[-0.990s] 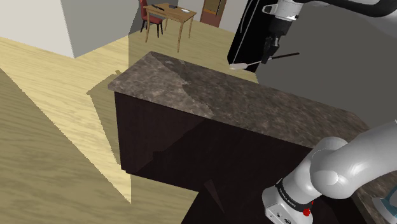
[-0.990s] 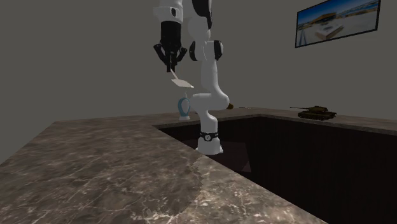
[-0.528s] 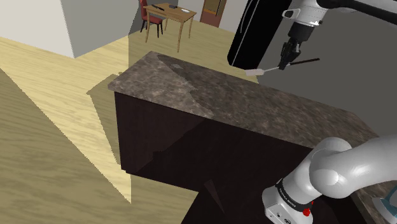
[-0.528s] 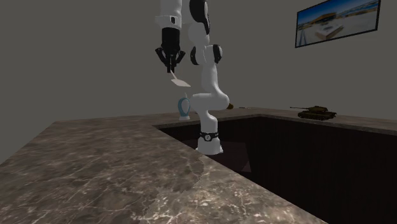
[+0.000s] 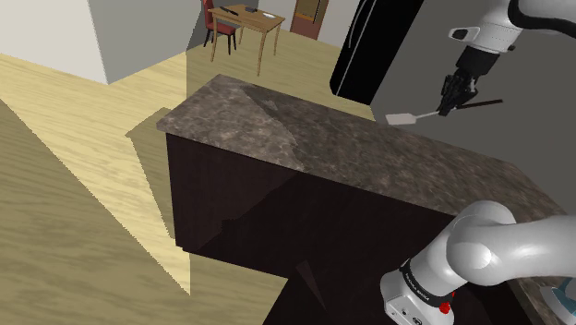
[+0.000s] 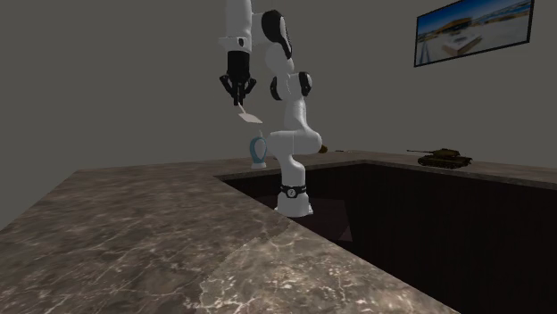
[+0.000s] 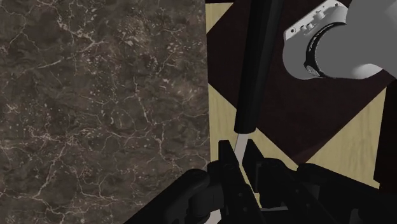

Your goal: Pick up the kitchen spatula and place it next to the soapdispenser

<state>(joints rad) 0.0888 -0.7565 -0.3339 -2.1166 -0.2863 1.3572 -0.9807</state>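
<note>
My gripper (image 5: 449,102) hangs high above the dark marble counter (image 5: 305,138), shut on the kitchen spatula (image 5: 403,118). The spatula has a white blade, a thin pale shaft and a long black handle, and lies nearly level. In the wrist view the fingers (image 7: 224,156) clasp the shaft just below the black handle (image 7: 257,63). The second exterior view shows the gripper (image 6: 239,96) with the white blade (image 6: 249,117) slanting down under it. The soap dispenser (image 6: 258,148), white with blue, stands on the counter by the arm's base, well below the blade.
A tall black fridge (image 5: 369,51) stands behind the counter's far end. A wooden table with red chairs (image 5: 245,23) is far back on the wood floor. A small tank model (image 6: 439,159) sits on the counter's other branch, under a wall picture (image 6: 473,31).
The gripper has carried the spatula steadily toward the shoulder view's right and a little lower. In the second exterior view it has drawn back toward the arm's base. The grip has not changed.
</note>
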